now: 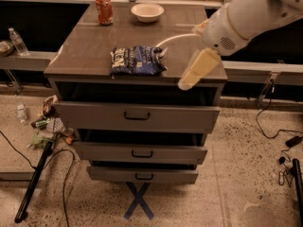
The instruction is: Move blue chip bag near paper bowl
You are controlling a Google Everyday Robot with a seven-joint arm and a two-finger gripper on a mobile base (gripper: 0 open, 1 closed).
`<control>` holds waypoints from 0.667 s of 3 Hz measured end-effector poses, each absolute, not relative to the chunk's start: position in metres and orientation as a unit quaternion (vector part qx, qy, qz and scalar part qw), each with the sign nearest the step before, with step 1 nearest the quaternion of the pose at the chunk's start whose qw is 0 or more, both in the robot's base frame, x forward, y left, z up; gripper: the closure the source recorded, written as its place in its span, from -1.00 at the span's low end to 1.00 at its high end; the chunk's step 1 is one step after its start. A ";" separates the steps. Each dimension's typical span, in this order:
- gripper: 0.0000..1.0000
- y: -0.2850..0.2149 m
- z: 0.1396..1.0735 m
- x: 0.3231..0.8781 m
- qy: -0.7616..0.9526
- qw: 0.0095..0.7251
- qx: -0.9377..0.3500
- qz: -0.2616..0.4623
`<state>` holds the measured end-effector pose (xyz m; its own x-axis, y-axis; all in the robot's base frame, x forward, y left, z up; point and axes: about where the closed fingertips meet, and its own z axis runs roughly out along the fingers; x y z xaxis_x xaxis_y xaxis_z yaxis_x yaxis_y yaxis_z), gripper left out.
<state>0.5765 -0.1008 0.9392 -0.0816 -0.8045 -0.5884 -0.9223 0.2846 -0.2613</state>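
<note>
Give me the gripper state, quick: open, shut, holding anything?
Gripper: open, holding nothing. It hangs over the front right edge of the cabinet top, right of the blue chip bag, not touching it.

An orange-red soda can (pixel 104 8) stands at the back left of the grey counter (pixel 85 46), its three drawers (pixel 137 118) partly open, the gripper (pixel 187 82) over its front right edge. Below, we find a blue tape cross (pixel 138 201) and litter (pixel 47 126) on the speckled floor (pixel 236 183).

The white arm (pixel 255 13) reaches in from the upper right, its pale gripper (pixel 188 82) angled down-left.
</note>
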 end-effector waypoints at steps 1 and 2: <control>-1.00 -0.062 0.921 0.612 0.712 0.348 -0.599 0.119; -1.00 -0.026 0.895 0.661 0.704 0.367 -0.589 0.152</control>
